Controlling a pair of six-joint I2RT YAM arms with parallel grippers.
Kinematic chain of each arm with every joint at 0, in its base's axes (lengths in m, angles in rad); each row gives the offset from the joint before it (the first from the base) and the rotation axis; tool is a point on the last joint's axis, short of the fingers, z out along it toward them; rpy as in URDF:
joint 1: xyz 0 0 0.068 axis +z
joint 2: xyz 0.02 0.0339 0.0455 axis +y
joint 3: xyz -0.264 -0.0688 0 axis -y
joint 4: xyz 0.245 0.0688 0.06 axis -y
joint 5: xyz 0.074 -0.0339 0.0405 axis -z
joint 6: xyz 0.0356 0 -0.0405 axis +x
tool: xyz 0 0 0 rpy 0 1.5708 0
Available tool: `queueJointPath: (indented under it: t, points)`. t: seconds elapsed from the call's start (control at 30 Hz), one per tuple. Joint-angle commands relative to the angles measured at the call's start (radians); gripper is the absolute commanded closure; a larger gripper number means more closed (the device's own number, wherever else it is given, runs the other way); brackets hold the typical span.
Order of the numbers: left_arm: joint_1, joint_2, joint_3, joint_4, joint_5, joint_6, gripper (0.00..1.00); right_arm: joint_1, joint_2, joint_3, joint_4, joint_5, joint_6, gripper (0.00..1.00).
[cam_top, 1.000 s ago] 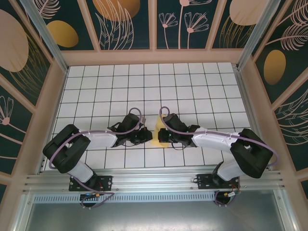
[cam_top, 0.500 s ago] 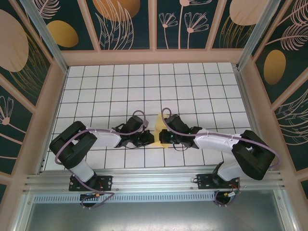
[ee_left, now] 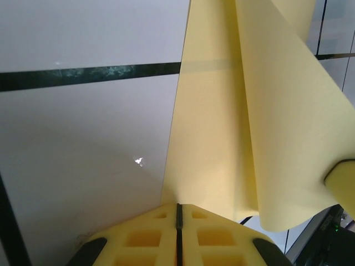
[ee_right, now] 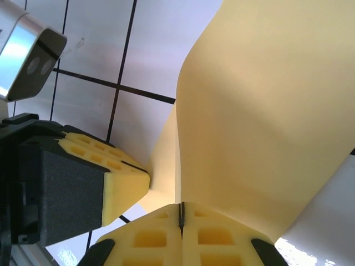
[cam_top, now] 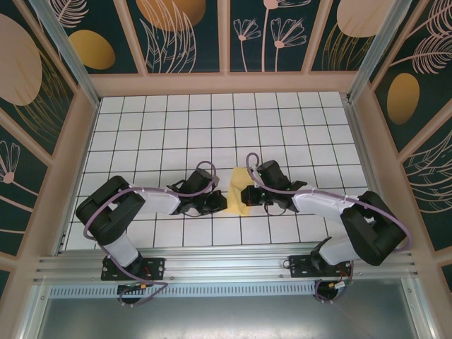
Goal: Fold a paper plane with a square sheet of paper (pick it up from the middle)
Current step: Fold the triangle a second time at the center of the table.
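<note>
Leaving bare tiled table (cam_top: 212,120) free from 10 through 12 to 2 o'clock of the folded yellow paper (cam_top: 237,185), out to the wooden walls (cam_top: 226,83). Barring 8 to 9 o'clock: the left arm (cam_top: 152,203) and left gripper (cam_top: 220,202), clamped on the paper's edge. Barring 3 to 4 o'clock: the right arm (cam_top: 325,203) and right gripper (cam_top: 245,194), pinching the same paper. Squeezing 6 o'clock down to a narrow tile strip before the metal rail (cam_top: 226,265).

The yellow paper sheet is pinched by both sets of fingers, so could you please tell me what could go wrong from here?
Both the left fingers and the right fingers pinch the paper sheet at separate spots, so pulling apart could tear it. The sheet bows loosely above the table, so any crease pressed now may land crooked.
</note>
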Motion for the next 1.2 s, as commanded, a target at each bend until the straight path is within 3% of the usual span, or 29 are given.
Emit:
queueJointPath:
  t: [0.0, 0.2, 0.47, 1.17]
  points:
    - [-0.003, 0.024, 0.007, -0.081, -0.060, 0.032, 0.91, -0.025, 0.020, 0.011, -0.003, -0.089, -0.117, 0.99]
    - [-0.002, 0.047, 0.013, -0.094, -0.062, 0.039, 0.90, -0.046, 0.050, 0.047, -0.068, -0.147, -0.231, 0.98]
    - [-0.002, 0.054, 0.034, -0.125, -0.071, 0.054, 0.90, -0.076, 0.098, 0.101, -0.153, -0.104, -0.326, 0.98]
    - [-0.002, 0.046, 0.047, -0.146, -0.077, 0.070, 0.90, -0.109, 0.161, 0.151, -0.133, -0.106, -0.400, 0.95]
